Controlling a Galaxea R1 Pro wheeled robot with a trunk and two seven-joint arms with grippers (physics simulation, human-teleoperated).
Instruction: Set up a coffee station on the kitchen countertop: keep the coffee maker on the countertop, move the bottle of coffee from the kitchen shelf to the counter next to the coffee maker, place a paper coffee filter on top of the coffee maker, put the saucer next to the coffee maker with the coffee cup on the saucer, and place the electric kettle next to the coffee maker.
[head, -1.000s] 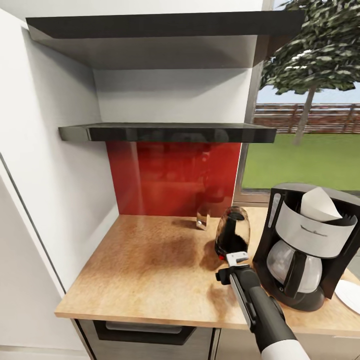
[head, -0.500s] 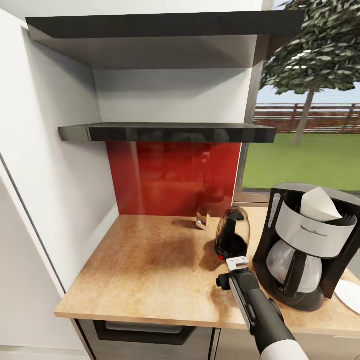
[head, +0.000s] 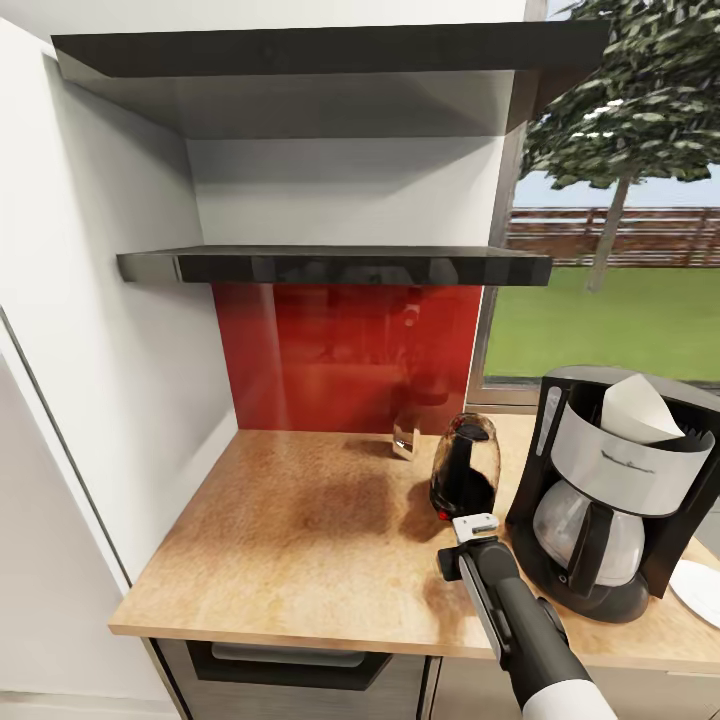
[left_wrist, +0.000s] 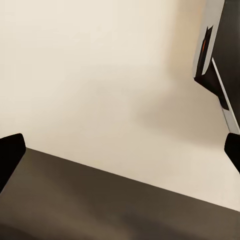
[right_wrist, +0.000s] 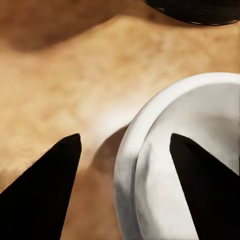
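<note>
From the head view, the coffee maker (head: 625, 470) stands upright on the kitchen countertop (head: 300, 540), with its carafe handle turned towards us. The paper coffee filter (head: 635, 410) sits in its top, one corner pointing up. The electric kettle (head: 465, 470) stands just beside it, tall axis vertical and black handle facing us. Below the kitchen shelf (head: 340, 265), a dark arm (head: 510, 610) reaches close to the kettle; we cannot tell which arm it is. The saucer (head: 700, 590) lies at the picture's right edge, near the machine's base.

In the left wrist view, the left pincer (left_wrist: 120, 160) is spread wide and holds nothing, over a pale plane and a dark one we cannot identify.

In the right wrist view, the right pincer (right_wrist: 125, 185) is only partly open and empty. One finger hangs over the bare surface and the other over the saucer (right_wrist: 200, 150), with the rim between them. The saucer lies flat, face up; being round, it has no long axis.

We judge the thin rim a poor hold: closing here could tip the saucer, or slide it into the machine's black base nearby. The arm by the kettle could also nudge it.
</note>
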